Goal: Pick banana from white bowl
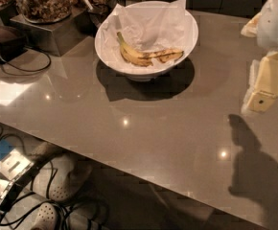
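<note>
The banana [146, 55] is yellow with dark streaks toward its right end. It lies inside the white bowl [108, 49], on crumpled white paper, at the back middle of the grey table. My gripper [260, 98] hangs at the right edge of the view, above the table. It is well to the right of the bowl, nearer the front, and apart from it. It holds nothing that I can see. Its shadow falls on the table at the lower right.
Glass jars of nuts [42, 1] stand on a metal stand [48, 32] at the back left. A dark object with a cable [5, 42] lies beside it. The table's front edge [105, 162] runs diagonally. Shoes and cables [57, 186] lie on the floor below.
</note>
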Action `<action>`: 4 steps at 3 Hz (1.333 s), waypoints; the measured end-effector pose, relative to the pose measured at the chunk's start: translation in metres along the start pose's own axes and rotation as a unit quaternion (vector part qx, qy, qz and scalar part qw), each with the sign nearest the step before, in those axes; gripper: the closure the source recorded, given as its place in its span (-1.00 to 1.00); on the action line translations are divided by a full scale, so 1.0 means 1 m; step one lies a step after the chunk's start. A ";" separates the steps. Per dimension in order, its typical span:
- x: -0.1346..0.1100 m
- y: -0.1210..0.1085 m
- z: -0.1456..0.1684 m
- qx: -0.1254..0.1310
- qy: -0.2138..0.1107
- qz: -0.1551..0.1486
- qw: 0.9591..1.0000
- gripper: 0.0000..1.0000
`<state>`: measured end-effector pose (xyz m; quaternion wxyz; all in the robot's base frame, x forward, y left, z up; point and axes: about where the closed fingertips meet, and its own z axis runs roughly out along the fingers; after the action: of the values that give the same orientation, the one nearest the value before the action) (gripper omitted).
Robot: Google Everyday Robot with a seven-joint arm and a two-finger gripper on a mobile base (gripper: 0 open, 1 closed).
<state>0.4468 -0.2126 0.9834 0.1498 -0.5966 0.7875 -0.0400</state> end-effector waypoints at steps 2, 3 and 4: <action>-0.057 -0.053 0.009 0.002 0.023 -0.018 1.000 -1.00; -0.062 -0.058 0.010 0.007 0.010 -0.021 1.000 -1.00; -0.086 -0.069 0.012 -0.006 -0.003 -0.033 0.999 -1.00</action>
<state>0.5351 -0.1489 1.0052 0.1472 -0.6233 0.7670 -0.0390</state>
